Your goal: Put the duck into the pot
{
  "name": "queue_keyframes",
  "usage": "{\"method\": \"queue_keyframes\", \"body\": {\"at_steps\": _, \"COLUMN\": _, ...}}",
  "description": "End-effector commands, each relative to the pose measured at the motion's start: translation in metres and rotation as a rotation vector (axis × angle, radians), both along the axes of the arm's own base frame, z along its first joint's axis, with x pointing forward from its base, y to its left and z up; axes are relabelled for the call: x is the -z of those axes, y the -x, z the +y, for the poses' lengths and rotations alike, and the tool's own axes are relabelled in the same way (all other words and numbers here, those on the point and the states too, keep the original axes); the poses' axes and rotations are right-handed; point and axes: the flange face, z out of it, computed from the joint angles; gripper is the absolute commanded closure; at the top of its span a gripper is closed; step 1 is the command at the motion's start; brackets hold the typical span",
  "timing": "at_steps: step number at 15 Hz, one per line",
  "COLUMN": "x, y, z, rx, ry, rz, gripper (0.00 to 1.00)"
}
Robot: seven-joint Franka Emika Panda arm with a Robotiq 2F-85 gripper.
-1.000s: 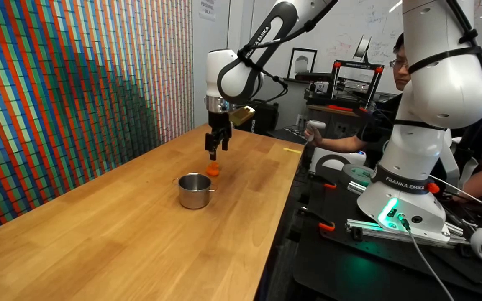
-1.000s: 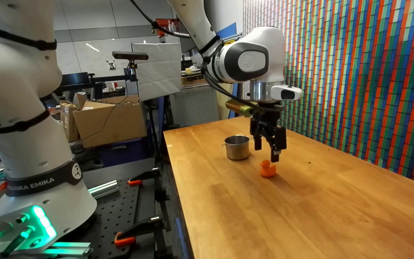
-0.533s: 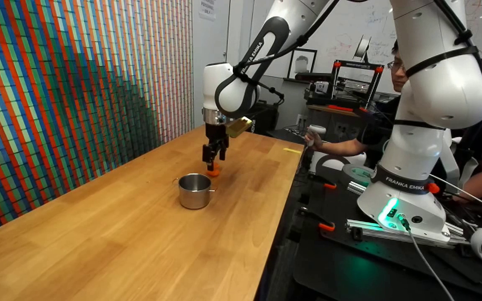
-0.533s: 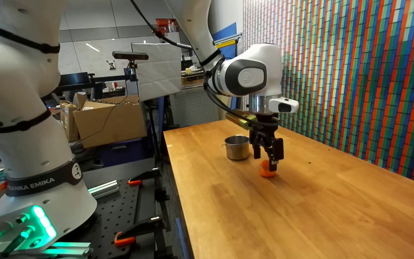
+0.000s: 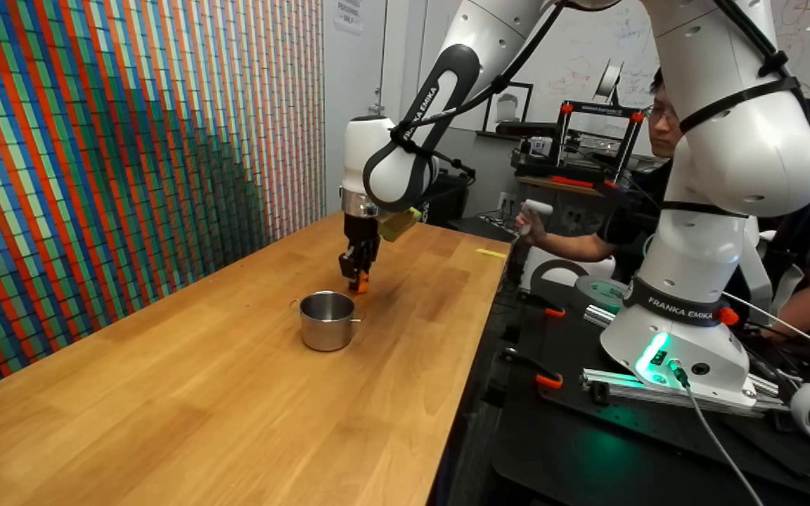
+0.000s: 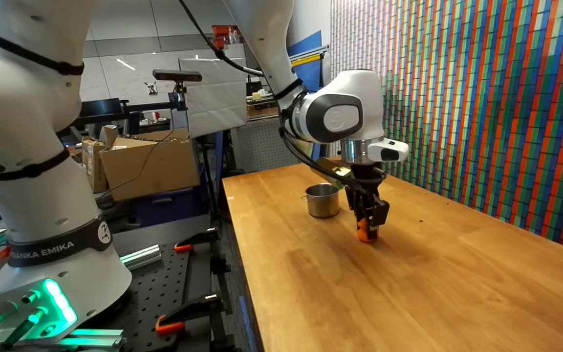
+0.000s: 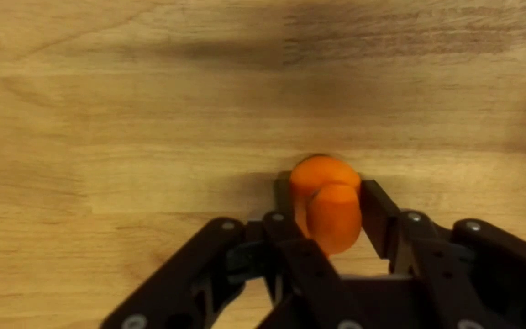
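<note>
The bright orange duck (image 7: 334,219) stands on the wooden table between the black fingers (image 7: 379,214) of my gripper (image 7: 325,185). Both fingers touch its sides, so the gripper is shut on it. In both exterior views the fingers cover much of the duck (image 6: 365,234), and its base is at table level. The shiny grey metal pot (image 5: 328,332) stands upright close by, with a thin handle on each side. An exterior view looks into its dark inside, where nothing shows. The pot (image 6: 323,201) is out of the wrist view.
A patterned, multicoloured wall (image 5: 131,154) runs along one long side of the table (image 5: 236,393). Opposite it stands the robot's base (image 5: 679,344), with black clamps (image 6: 191,313) near the table edge. A seated person (image 5: 665,126) holds a white controller beyond the table.
The arm has come down over the duck, and the fingers, wide apart before, have shut on it. The pot has stayed where it was.
</note>
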Motion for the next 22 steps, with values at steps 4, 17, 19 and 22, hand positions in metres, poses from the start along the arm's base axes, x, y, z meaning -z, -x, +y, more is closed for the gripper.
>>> {"method": "queue_keyframes", "body": {"at_steps": 4, "x": -0.063, "y": -0.008, "z": 0.02, "rx": 0.017, "ry": -0.086, "rz": -0.004, "gripper": 0.84}}
{"method": "queue_keyframes", "body": {"at_steps": 17, "x": -0.099, "y": 0.025, "z": 0.085, "rx": 0.076, "ry": -0.279, "rz": 0.105, "gripper": 0.84}}
{"method": "queue_keyframes", "body": {"at_steps": 19, "x": -0.088, "y": 0.033, "z": 0.096, "rx": 0.08, "ry": -0.296, "rz": 0.122, "gripper": 0.84}}
{"method": "queue_keyframes", "body": {"at_steps": 22, "x": -0.076, "y": 0.039, "z": 0.108, "rx": 0.067, "ry": -0.305, "rz": 0.109, "gripper": 0.84}}
